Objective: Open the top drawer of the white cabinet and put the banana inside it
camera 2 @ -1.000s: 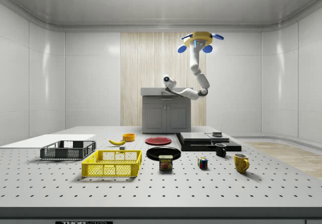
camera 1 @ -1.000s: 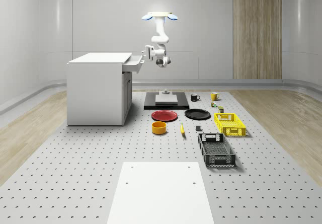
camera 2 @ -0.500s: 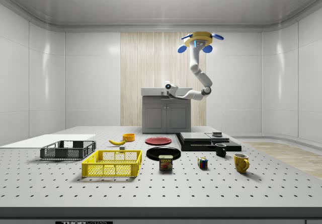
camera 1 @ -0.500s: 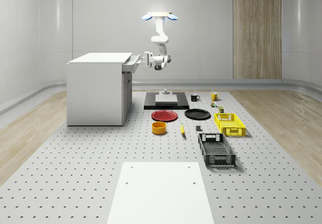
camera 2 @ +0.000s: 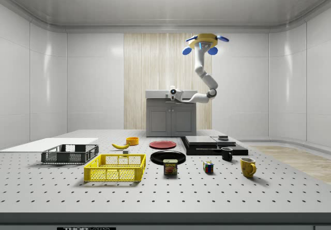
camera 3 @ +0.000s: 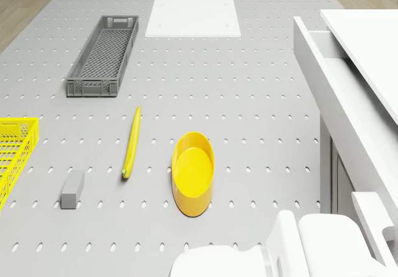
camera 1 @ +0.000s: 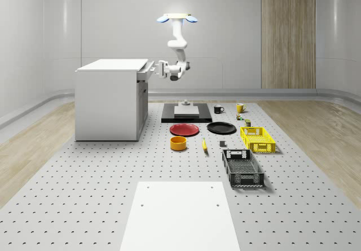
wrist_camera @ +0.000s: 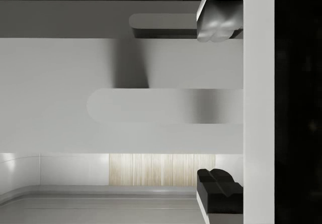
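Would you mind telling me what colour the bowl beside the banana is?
The bowl is yellow, clearest in the drone view.

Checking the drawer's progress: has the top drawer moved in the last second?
Yes. In the whole-scene view the top drawer has slid back toward the white cabinet, sticking out less than before, with the pincer at its front.

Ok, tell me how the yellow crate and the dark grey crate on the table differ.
Colour: the yellow crate is bright yellow, the dark grey crate is charcoal. Shape: in the whole-scene view the grey one looks longer and narrower, the yellow one squarer. Place: the yellow crate lies near the black plate, the grey crate nearer the white sheet. Both are open-topped mesh crates resting flat on the perforated table, and both look empty.
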